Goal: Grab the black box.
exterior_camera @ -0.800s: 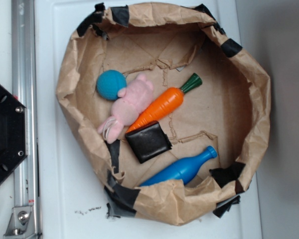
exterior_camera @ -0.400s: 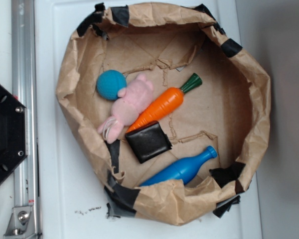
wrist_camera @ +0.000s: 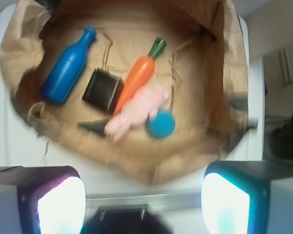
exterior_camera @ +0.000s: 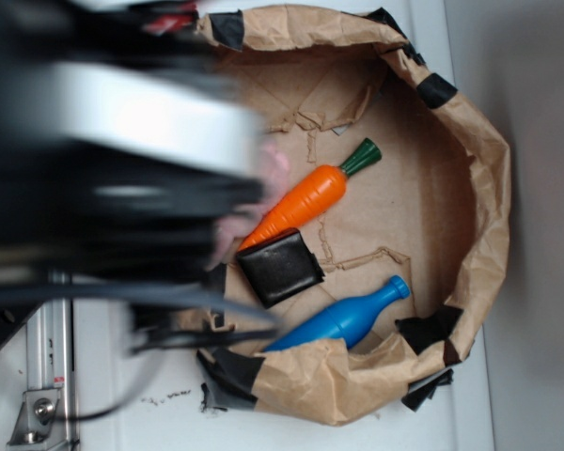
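Note:
The black box (exterior_camera: 280, 268) lies flat on the floor of the brown paper basin (exterior_camera: 479, 188), tucked against the lower end of the orange carrot (exterior_camera: 301, 205). The wrist view also shows the black box (wrist_camera: 103, 90), between the blue bottle (wrist_camera: 67, 68) and the carrot (wrist_camera: 136, 80). My gripper (wrist_camera: 144, 195) is open, its two fingers wide apart with nothing between them. It hangs high above the basin's near rim (wrist_camera: 185, 161), well away from the box. In the exterior view my arm (exterior_camera: 113, 169) is a blurred mass over the basin's left part.
A pink plush (wrist_camera: 136, 111) and a teal ball (wrist_camera: 160, 124) lie beside the carrot; the arm hides them in the exterior view. The blue bottle (exterior_camera: 343, 318) lies just below the box. A metal rail (exterior_camera: 47, 376) runs down the left.
My arm has swept into the exterior view from the left and now covers the basin's left side, the plush and the ball. The objects in the basin have not moved.

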`<state>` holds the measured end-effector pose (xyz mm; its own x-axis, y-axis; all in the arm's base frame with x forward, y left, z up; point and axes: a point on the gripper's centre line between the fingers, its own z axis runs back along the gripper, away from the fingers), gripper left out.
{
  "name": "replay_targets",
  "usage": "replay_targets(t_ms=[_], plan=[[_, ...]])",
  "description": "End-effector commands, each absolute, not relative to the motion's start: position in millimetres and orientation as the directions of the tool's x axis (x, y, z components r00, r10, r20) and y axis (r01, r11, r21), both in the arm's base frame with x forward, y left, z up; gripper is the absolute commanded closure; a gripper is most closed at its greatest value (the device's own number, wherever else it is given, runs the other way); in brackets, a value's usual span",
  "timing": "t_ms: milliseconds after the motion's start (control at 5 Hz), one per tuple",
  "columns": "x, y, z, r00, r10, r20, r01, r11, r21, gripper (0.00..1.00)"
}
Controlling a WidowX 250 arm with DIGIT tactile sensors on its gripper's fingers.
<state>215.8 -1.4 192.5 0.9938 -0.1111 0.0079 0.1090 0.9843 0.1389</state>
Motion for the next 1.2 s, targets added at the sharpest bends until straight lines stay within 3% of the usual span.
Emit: replay_targets(t_ms=[0, 200, 400, 800, 1000], plan=[[282, 27, 123, 0.976, -0.213, -0.052, 0.219, 0.962, 0.163, 0.00], [268, 5, 82, 0.891, -0.449, -0.067, 0.454, 0.882, 0.129, 0.00], [235, -12, 81, 0.775, -0.632, -0.007, 0.627, 0.768, 0.128, 0.00], [242, -31, 78, 0.672, -0.739, 0.047, 0.723, 0.668, 0.178, 0.00], [262, -39, 62, 0.572, -0.813, 0.105, 0.802, 0.582, 0.135, 0.00]])
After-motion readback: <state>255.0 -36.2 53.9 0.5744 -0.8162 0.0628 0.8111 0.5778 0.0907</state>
